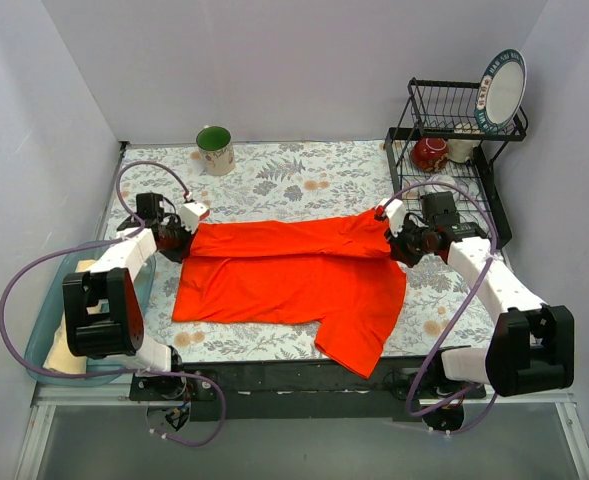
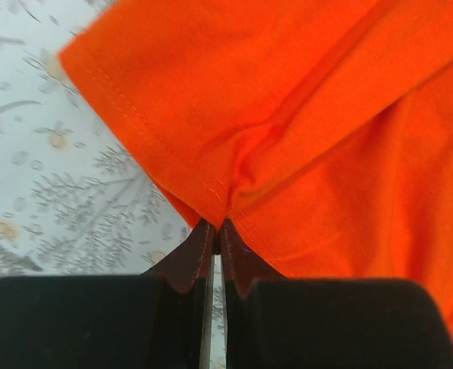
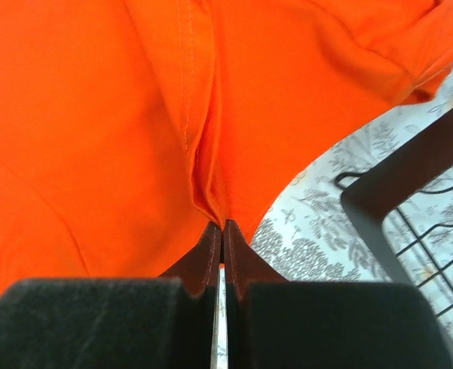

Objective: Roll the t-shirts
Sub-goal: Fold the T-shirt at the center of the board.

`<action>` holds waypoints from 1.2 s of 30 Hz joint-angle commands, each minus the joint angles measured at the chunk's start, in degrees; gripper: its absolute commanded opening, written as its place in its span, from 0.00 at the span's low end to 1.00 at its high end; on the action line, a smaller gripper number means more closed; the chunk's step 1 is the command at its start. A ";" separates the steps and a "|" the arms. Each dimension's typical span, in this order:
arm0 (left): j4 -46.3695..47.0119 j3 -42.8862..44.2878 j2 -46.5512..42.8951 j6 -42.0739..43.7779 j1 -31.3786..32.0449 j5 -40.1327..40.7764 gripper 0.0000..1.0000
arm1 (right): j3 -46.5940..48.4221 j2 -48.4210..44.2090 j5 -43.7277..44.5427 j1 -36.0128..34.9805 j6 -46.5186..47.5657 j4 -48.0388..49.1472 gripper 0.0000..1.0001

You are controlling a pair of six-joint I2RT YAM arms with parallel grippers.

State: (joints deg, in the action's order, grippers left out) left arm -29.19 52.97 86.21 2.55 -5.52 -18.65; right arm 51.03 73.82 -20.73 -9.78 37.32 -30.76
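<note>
The left gripper [image 2: 217, 229] is shown shut tight, its jaws pinched on a hemmed corner of the orange-red t-shirt [image 1: 294, 275]. The right gripper [image 3: 221, 229] is likewise closed, with a pucker of the same fabric nipped between its jaws. From above, the two grips are seen at opposite ends of the shirt's far edge, the left one at the left end and the right one at the right end, close to a black dish rack [image 1: 452, 130]. The shirt is spread sideways across a flowered tablecloth [image 1: 274, 170], and one sleeve is draped over the near edge of the table. A narrow band along the far edge appears doubled over the rest of the cloth, so the roll is judged to be barely begun: most of the shirt lies flat and unrolled. Something pale beige [image 1: 56, 360] is glimpsed in a blue tub [image 1: 36, 335] beside the left arm; whether it is the second shirt cannot be told, but it is not rolled on the table. A green mug [image 1: 215, 150] stands well behind the shirt.
</note>
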 commanded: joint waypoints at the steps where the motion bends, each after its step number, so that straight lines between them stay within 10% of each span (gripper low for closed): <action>1: -2.45 -1.99 -3.86 -0.61 -0.37 -0.77 0.00 | -1.45 -2.10 -0.53 -0.15 2.23 -2.72 0.01; 7: -9.64 0.46 -6.40 -1.23 -1.59 -0.76 0.06 | 3.98 -1.49 -2.47 -0.33 6.88 -16.30 0.13; 9: -10.80 3.27 -7.98 -1.58 -2.04 -1.38 0.37 | 7.06 -1.84 -4.22 -0.24 8.81 -19.41 0.23; 14: -6.42 7.49 -10.02 -5.88 -2.13 -4.19 0.71 | 14.27 1.74 -4.58 -0.06 4.61 -13.46 0.38; 18: -4.47 11.78 -1.79 -11.67 -1.69 -4.11 0.64 | 20.24 11.94 -4.41 -0.06 2.41 -10.81 0.37; 26: -1.84 16.19 12.38 -20.99 -1.78 -1.56 0.18 | 34.55 31.98 3.42 -0.33 1.70 -6.76 0.32; 36: 0.27 20.59 20.48 -24.52 -1.69 -0.42 0.15 | 43.54 41.05 6.05 -0.33 4.78 -8.08 0.29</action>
State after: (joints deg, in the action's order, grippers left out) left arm -30.96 71.02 106.85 -20.14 -7.27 -19.42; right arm 89.65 113.78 -14.98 -9.87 40.88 -39.03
